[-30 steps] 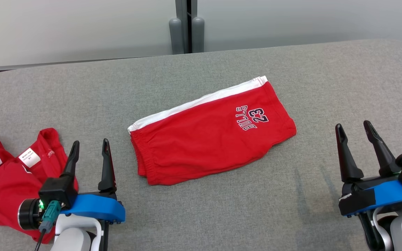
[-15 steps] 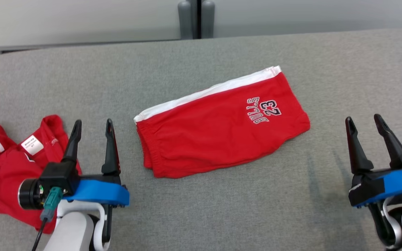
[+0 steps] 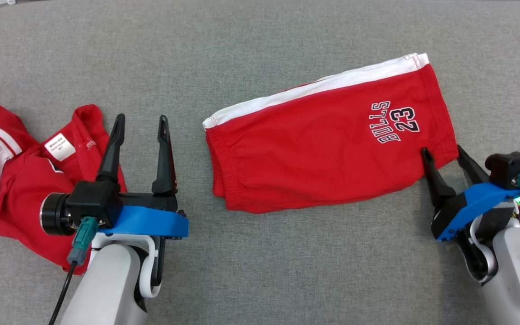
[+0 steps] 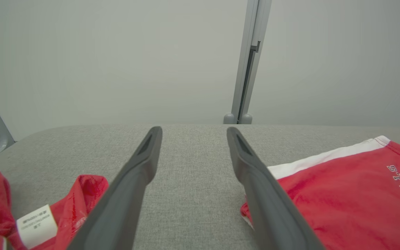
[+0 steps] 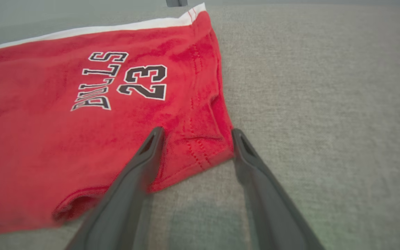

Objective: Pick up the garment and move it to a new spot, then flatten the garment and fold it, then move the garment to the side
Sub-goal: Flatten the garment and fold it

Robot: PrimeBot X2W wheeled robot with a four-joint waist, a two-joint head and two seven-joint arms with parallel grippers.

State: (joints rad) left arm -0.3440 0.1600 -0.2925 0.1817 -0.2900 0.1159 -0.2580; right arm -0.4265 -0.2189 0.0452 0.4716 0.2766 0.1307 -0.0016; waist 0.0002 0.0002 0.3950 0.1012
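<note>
Shorts (image 3: 323, 149) lie flat, apparently doubled over, centre right of the head view on the grey pad (image 3: 287, 262). Your right gripper (image 3: 442, 150) is spread wide and empty, with the shorts' lower right hem corner between its fingers. Your left gripper (image 3: 141, 118) is also spread and empty, over bare pad between the shorts and a red jersey (image 3: 11, 180) at lower left. Risks: a shallow right pinch catches only the top layer, and the fold peels open. A one-corner lift drags and bunches the rest. Drift left and you snag the jersey.
</note>
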